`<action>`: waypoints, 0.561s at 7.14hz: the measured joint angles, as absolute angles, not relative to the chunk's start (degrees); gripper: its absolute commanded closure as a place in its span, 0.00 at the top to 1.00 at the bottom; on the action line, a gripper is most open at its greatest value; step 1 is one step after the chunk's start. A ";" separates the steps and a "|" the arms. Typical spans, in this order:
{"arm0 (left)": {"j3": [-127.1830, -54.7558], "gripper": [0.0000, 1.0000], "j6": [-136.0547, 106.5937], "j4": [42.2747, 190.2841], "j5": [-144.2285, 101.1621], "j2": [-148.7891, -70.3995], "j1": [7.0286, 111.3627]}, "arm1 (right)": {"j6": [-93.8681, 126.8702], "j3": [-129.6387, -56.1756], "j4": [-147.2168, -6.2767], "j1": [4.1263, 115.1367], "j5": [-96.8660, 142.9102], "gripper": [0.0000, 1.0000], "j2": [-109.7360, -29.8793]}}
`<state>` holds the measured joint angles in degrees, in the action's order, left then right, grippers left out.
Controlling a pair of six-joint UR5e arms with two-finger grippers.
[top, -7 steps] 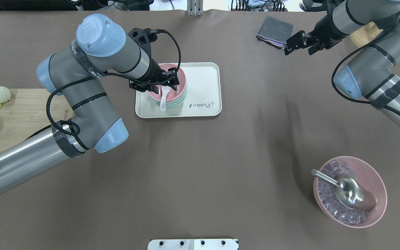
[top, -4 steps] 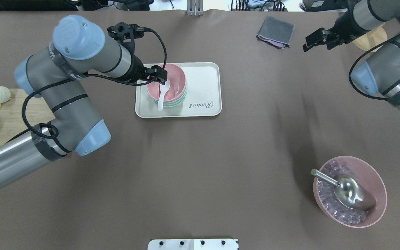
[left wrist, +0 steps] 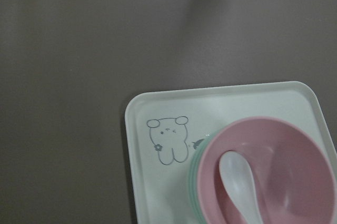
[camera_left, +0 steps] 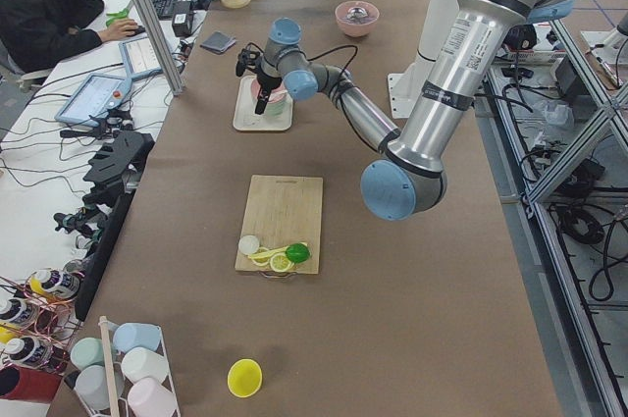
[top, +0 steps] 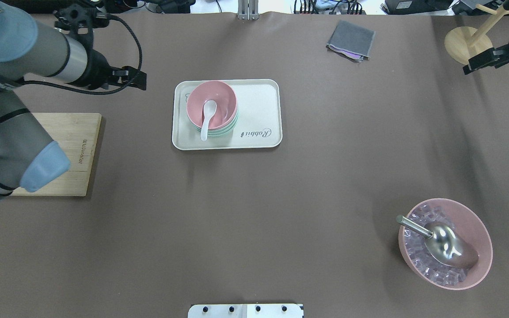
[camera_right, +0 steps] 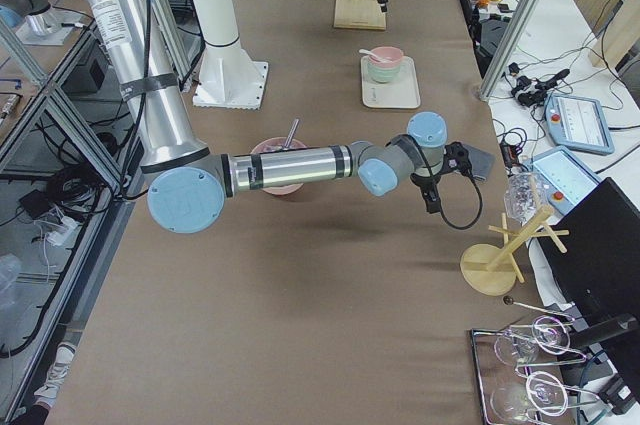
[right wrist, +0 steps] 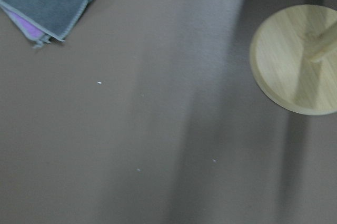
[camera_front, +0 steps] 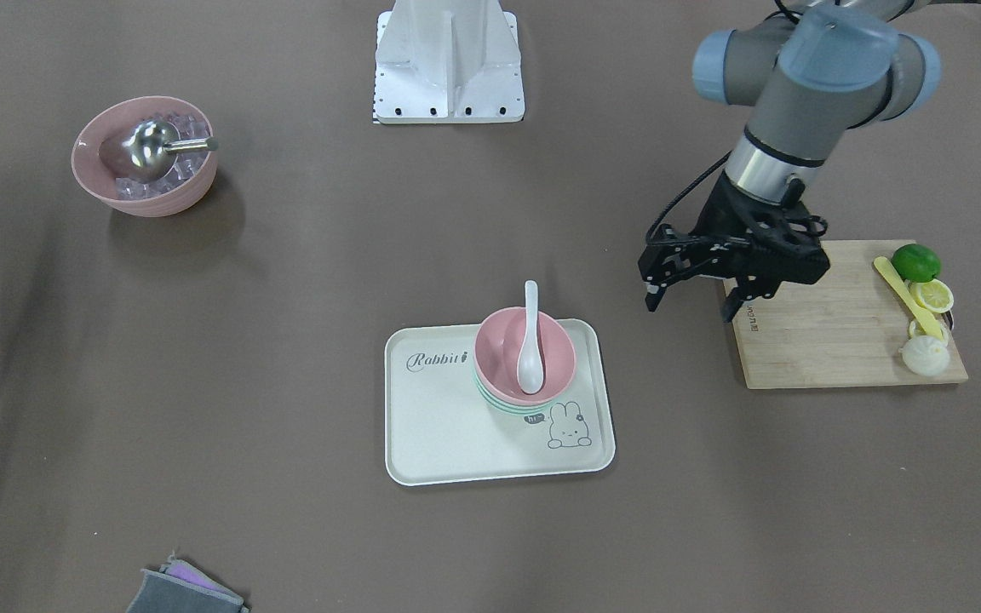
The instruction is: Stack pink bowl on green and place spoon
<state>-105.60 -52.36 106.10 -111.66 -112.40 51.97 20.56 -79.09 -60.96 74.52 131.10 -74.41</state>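
The small pink bowl [top: 221, 98] sits nested on top of the mint-green bowl stack [top: 233, 127] on a white tray [top: 259, 115]. The white spoon [top: 207, 115] lies in the pink bowl with its handle over the near rim. They also show in the front view: pink bowl [camera_front: 554, 349], green stack [camera_front: 499, 405], spoon [camera_front: 530, 349]. The left wrist view shows the pink bowl [left wrist: 300, 171] and spoon [left wrist: 239, 179]. My left gripper [camera_front: 689, 306] is open and empty, well to the left of the tray. My right gripper [top: 473, 66] looks open and empty at the far right edge.
A wooden cutting board [camera_front: 831, 340] with lime, lemon slices and a yellow utensil lies under my left arm. A larger pink bowl [top: 480, 265] with ice and a metal scoop stands front right. A grey cloth [top: 351, 39] and a wooden stand base [top: 466, 42] lie at the back.
My left gripper has let go of the spoon, left it in the pink bowl, and drawn back to the left, away from the tray. My right arm has pulled away to the right.
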 measured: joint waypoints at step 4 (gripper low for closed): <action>-108.71 0.98 -39.51 104.00 -118.37 -95.21 65.44 | 1.85 -73.03 -61.33 81.72 131.33 1.00 -80.85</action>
